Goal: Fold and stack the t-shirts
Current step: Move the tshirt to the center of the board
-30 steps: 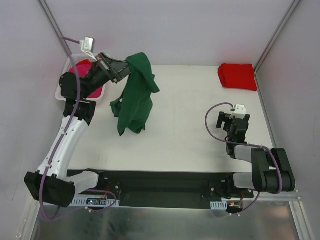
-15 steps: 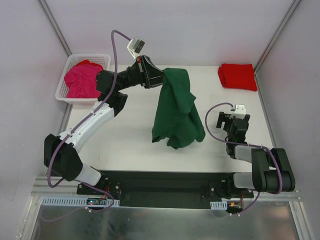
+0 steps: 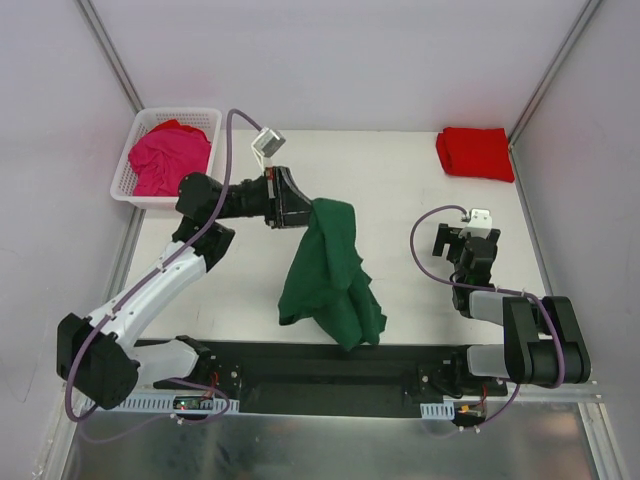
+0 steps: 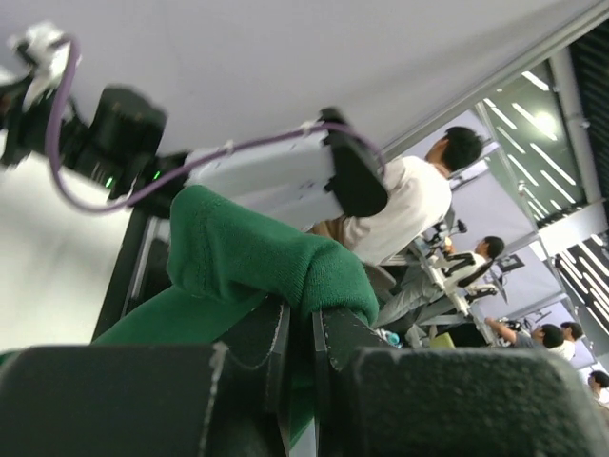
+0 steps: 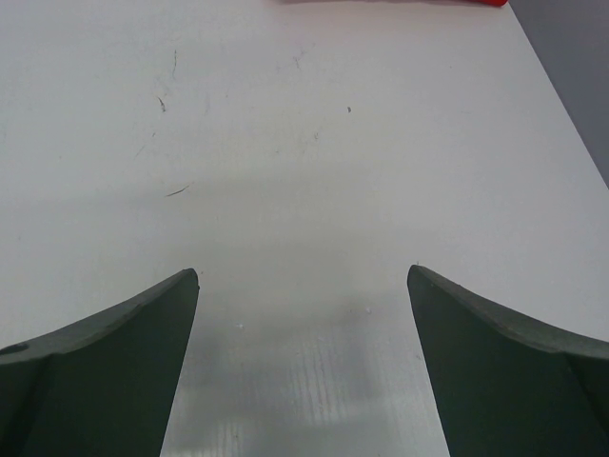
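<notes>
The dark green t-shirt (image 3: pixel 328 272) hangs bunched over the middle of the table, its lower end near the front edge. My left gripper (image 3: pixel 303 212) is shut on its top edge; in the left wrist view green cloth (image 4: pixel 257 255) bulges out above the pinched jaws (image 4: pixel 302 328). A folded bright red t-shirt (image 3: pixel 474 152) lies in the far right corner. The magenta pink t-shirt (image 3: pixel 168 157) sits crumpled in the basket. My right gripper (image 3: pixel 466 243) rests low at the right, open, with bare table between its fingertips (image 5: pixel 303 276).
The white lattice basket (image 3: pixel 134 149) stands at the far left corner. Pale walls enclose the table on three sides. A black rail (image 3: pixel 320 365) with both arm bases runs along the near edge.
My left arm has swung the green t-shirt from beside the basket rightwards, then towards the near middle of the table. The right arm has stayed still.
</notes>
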Motion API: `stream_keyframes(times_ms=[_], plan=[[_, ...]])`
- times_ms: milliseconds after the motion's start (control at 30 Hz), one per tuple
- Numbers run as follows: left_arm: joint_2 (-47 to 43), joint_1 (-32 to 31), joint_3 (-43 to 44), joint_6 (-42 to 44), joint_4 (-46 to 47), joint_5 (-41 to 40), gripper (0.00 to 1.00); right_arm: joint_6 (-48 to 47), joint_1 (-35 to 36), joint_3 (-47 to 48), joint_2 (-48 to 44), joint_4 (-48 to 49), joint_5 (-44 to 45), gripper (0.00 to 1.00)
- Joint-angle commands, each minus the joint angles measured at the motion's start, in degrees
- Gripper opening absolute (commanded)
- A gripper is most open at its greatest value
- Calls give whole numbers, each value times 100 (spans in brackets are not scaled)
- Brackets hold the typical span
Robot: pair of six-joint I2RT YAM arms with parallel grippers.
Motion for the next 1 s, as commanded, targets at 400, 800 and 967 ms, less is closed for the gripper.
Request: stream_keyframes(times_ms=[400,800,967], plan=[[-398,-19,-472,3280,-3353,-277,0,-21,22,-22,-22,306,-39,96],[-292,-80,-287,3333,-3353,-277,0,-21,22,-22,-22,306,-39,96],[-239,-159,-208,3333,-3327,-250,0,-21,22,-22,-31,306,-48,96]])
